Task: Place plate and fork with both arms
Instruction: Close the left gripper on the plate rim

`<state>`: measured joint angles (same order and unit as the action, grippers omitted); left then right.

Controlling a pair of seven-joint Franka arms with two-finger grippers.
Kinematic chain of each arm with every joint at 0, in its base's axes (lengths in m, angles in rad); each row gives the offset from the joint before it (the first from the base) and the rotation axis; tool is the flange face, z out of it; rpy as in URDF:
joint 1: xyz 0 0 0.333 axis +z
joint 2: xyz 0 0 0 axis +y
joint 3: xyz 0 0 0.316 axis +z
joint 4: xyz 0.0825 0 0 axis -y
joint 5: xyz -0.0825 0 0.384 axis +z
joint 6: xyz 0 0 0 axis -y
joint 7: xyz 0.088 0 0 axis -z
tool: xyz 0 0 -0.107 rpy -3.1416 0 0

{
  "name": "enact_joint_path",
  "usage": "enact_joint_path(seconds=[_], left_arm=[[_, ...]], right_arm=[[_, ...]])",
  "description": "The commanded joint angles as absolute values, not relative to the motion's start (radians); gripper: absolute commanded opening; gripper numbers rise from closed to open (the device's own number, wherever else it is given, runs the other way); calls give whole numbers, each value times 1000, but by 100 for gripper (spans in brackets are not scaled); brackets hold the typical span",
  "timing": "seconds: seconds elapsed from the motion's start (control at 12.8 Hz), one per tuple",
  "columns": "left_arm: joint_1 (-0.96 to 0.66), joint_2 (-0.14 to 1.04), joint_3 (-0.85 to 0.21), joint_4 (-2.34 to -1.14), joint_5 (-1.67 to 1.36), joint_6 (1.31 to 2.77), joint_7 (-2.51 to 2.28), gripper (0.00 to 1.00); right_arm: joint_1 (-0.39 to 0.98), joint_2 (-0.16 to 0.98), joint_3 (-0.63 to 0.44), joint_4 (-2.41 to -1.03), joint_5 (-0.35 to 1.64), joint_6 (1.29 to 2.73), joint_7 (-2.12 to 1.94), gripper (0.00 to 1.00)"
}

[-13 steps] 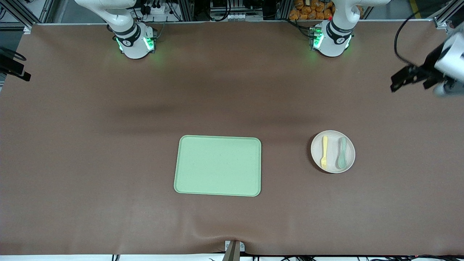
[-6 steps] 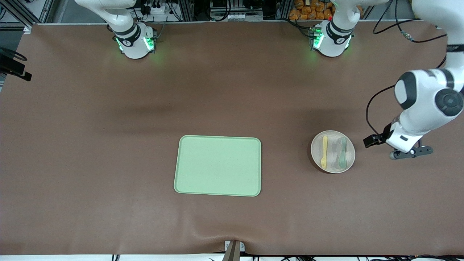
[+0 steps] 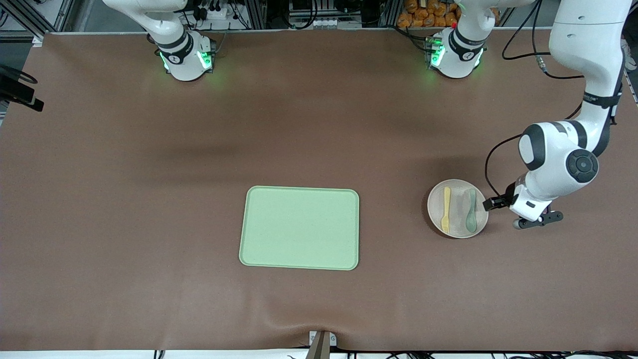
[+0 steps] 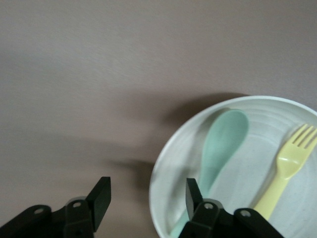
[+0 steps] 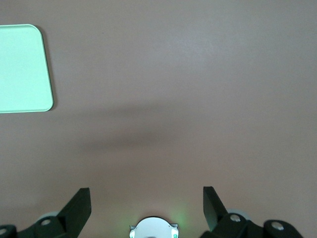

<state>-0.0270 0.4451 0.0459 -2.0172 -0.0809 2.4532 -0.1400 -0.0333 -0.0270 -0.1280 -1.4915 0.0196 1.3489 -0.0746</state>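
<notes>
- I see the plate (image 3: 457, 208) on the table (image 3: 149, 199) toward the left arm's end, beside the tray (image 3: 299, 228); the fork (image 3: 445, 209) and spoon (image 3: 470, 210) lie in it.
- My left gripper (image 4: 146, 198) is at the plate's rim, fingers apart, one over the plate.
- My right gripper (image 5: 147, 206) waits with fingers apart.

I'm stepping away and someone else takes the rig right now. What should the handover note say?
Left gripper: open, straddling the rim of the plate at the left arm's end, not yet gripping.
Right gripper: open, waiting above bare table near its base.
Fork and teal spoon lie side by side on the plate.
Green tray sits mid-table with nothing on it.
Done: approach to the plate only.
Left: grasp and place the plate, then the fork.
</notes>
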Motion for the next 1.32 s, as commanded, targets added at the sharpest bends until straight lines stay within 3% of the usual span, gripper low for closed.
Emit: enact_joint_path(seconds=[0.0, 0.55, 1.25], left_arm=[[-20, 477, 31, -2011, -110, 2491, -143, 66], [-12, 497, 29, -2016, -132, 2517, -130, 61], [11, 509, 15, -2022, -159, 2517, -133, 36]], right_arm=[[-55, -34, -110, -1500, 11, 1344, -72, 100], [-55, -31, -110, -1502, 14, 1345, -71, 100], [-54, -29, -110, -1505, 17, 1344, -71, 100]])
